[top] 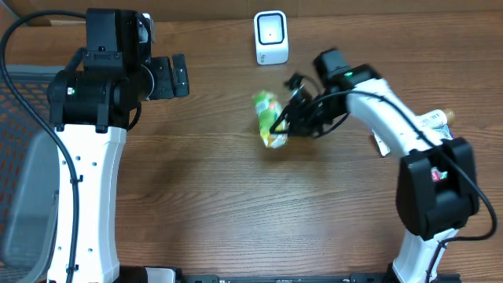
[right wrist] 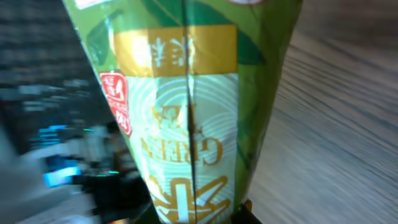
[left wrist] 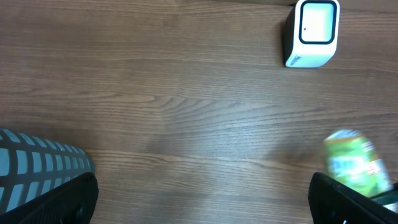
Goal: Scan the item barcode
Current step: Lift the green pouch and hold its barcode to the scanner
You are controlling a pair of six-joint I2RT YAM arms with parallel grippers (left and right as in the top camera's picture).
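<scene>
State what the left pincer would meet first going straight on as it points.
Likely bare table, the left pincer aiming between the white barcode scanner and the green tea packet; depth is unclear.

This looks like a robotics lab bench dressed as a shop checkout. The left arm (top: 88, 165) and right arm (top: 397, 118) stand on a wood-grain table (top: 236, 204). A small white barcode scanner (top: 271, 37) sits at its far edge and a grey mesh basket (top: 20, 102) at one side (the goods: a green tea packet (top: 269, 118)).
</scene>
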